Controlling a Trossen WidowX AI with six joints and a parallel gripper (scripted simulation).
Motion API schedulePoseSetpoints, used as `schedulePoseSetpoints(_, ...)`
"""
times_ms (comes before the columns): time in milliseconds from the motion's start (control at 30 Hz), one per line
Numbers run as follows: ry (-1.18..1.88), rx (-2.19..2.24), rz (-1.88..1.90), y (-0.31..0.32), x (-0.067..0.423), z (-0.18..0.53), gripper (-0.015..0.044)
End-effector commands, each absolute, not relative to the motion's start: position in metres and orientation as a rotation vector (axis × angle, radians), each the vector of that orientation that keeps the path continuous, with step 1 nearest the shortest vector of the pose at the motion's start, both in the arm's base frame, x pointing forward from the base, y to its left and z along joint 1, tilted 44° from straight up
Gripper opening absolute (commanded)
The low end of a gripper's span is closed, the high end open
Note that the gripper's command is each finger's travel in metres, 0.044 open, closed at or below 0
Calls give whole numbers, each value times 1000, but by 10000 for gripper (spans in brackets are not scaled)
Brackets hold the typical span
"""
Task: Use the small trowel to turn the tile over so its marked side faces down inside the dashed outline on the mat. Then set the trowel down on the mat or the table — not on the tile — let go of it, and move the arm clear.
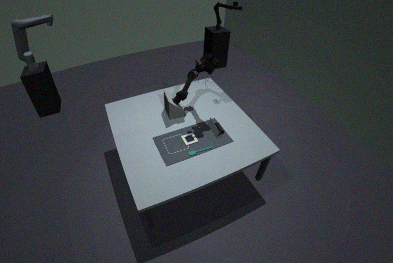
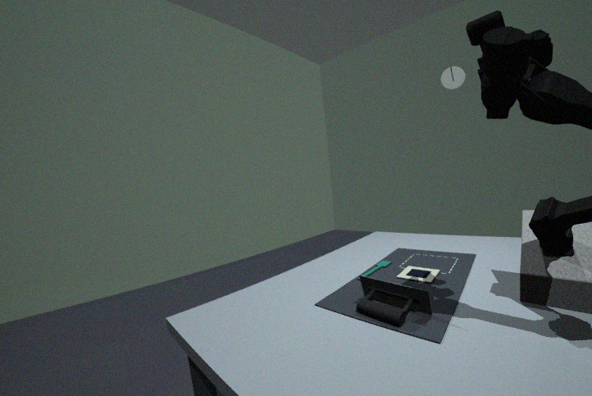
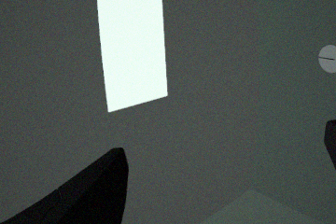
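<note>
- My tool [image 2: 497, 111] hung high above the desk [image 2: 286, 334], fingers spread wide, gripping nothing.
- The trowel [image 1: 199, 151] lay flat on the mat [image 1: 219, 142], near its front edge.
- The tile [image 1: 189, 139] sat dark-marked side up, just beside the dashed outline [image 1: 172, 145].
- A dark stand [image 2: 389, 298] stood at the mat's end.

dark rack [image 2: 389, 299], grey wedge [image 1: 171, 107], wall clock [image 2: 452, 77]
</note>
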State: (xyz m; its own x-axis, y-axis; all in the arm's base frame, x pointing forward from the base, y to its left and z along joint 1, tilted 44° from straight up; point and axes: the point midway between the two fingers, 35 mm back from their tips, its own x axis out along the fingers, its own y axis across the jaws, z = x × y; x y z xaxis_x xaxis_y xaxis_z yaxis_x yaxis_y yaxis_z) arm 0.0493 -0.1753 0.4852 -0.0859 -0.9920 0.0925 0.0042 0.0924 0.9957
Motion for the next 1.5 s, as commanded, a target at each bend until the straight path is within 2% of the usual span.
schedulePoseSetpoints(0,-1310,1096,-1203,-175,50,485,374)
schedulePoseSetpoints(333,-1032,960,-1206,-177,84,483,111)
schedulePoseSetpoints(367,-999,943,-1205,-177,88,483,100)
schedulePoseSetpoints(1467,-99,266,-919,-144,224,447,100)
